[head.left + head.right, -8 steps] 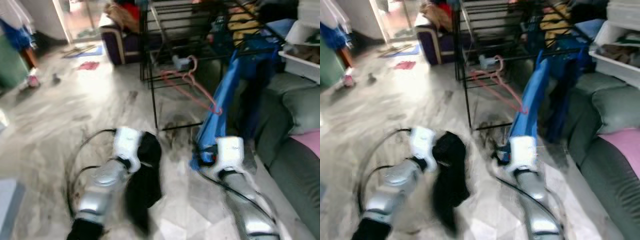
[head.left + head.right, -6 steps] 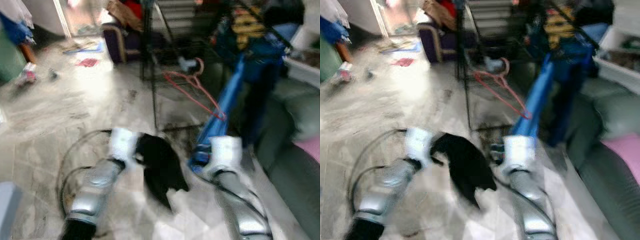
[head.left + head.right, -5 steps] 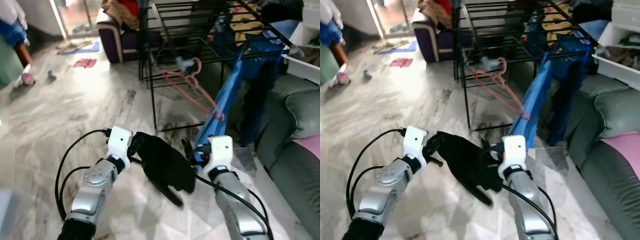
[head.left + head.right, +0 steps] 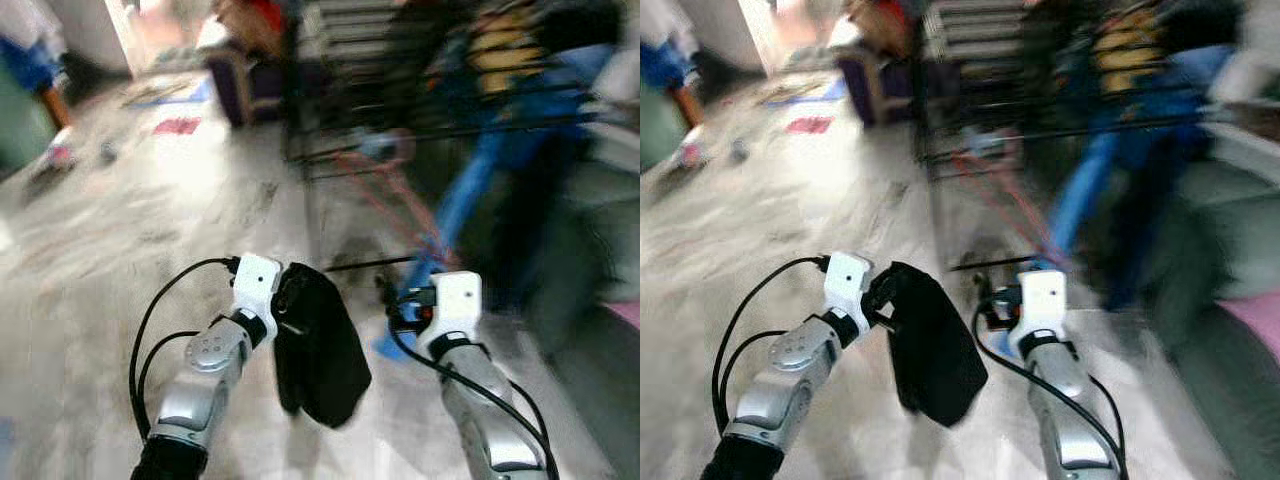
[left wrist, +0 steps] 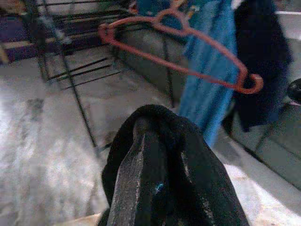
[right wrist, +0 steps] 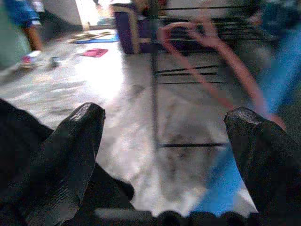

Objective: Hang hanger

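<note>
**Operator:** Marble floor [image 4: 120, 230] runs out ahead of me in the head views, blurred, with a black drying rack [image 4: 400, 90] at about one o'clock. My left gripper [image 4: 285, 300] sits at about seven o'clock from that rack, clamped on a black cloth [image 4: 318, 350] that hangs limp below it. My right gripper [image 4: 400, 305] is just beside the cloth, at its three o'clock.

**Observer:** And the hanger?

**Operator:** The pink hanger [image 5: 181, 52] is hooked on a rack bar at twelve o'clock, next to a blue garment [image 5: 207, 75]. In the left wrist view it is sharp: thin, bare, tilted, well beyond my fingers [image 5: 136, 179], which are together with the cloth draped over them.

**Observer:** Right wrist?

**Operator:** There the two fingertips [image 6: 75, 141] stand wide apart with nothing between them, and the hanger shows smeared ahead near the rack upright.

**Observer:** How will it handle?

**Operator:** I judge it light, stiff and a bit slick, likely plastic, so it may swing on its hook. I'd take it at the neck under the hook or on one shoulder arm, not the thin lower bar. The cloth is soft and could slip.
</note>
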Available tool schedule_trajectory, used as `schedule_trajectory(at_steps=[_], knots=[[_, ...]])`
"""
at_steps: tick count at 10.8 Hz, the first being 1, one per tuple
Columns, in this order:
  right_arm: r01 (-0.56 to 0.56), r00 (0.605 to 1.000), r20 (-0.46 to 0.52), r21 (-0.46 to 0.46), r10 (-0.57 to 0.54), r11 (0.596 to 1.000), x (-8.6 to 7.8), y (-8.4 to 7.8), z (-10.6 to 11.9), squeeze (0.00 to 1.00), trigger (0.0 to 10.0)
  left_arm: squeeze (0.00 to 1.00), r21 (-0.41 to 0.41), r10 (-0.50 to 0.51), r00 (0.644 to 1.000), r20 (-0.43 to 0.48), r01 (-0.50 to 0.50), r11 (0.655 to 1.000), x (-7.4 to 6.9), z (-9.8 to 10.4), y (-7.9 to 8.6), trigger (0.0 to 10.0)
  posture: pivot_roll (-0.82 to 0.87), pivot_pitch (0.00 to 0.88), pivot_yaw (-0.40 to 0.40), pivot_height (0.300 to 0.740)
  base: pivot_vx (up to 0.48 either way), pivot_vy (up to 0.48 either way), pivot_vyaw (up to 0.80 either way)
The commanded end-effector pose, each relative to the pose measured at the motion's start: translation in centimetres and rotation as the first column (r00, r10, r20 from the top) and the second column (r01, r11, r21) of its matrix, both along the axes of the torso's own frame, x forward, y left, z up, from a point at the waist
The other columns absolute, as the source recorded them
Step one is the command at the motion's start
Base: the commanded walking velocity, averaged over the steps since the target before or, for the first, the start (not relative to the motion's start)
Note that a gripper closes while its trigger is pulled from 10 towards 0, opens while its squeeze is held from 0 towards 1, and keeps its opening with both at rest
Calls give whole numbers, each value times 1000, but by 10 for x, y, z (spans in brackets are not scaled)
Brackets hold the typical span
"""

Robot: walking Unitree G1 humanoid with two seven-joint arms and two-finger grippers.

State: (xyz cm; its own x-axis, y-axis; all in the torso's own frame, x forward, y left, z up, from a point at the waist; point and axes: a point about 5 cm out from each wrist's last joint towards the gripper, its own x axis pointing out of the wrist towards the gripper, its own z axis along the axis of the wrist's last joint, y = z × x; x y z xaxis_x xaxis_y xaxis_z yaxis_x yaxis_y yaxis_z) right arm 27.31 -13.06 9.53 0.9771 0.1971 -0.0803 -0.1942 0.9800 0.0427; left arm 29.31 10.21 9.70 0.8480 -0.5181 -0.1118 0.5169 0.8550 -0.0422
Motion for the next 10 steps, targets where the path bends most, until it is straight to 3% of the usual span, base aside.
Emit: schedule_trajectory(at_steps=[1,5,6,7,8,10], knots=[[-9,1000,19,-21,10,1000,1,2,5,0,10000,0,8,11,999,35,-11,1000,3,6,3,10000,-51,29,19,740,289,382,0],[14,999,34,-55,-12,998,6,-2,6,0,10000,0,4,-3,999,47,3,1000,5,6,-2,10000,-53,3,9,740,295,379,0],[39,999,38,-73,-36,997,10,-3,11,0,10000,0,-33,14,1000,24,-13,999,5,11,-1,10000,-56,16,23,740,322,289,0],[13,997,73,-151,-2,988,10,0,13,0,10000,0,1,-42,998,43,42,999,2,10,-5,10000,-62,30,30,740,311,0,0],[127,991,67,-152,-118,980,14,-13,10,0,10000,0,26,-29,999,44,28,999,4,5,-5,10000,-62,30,31,740,461,0,0],[147,988,87,-207,-131,967,12,-14,8,0,10000,0,3,-6,1000,18,6,1000,0,4,-10,10000,-64,22,32,740,405,-141,0]])
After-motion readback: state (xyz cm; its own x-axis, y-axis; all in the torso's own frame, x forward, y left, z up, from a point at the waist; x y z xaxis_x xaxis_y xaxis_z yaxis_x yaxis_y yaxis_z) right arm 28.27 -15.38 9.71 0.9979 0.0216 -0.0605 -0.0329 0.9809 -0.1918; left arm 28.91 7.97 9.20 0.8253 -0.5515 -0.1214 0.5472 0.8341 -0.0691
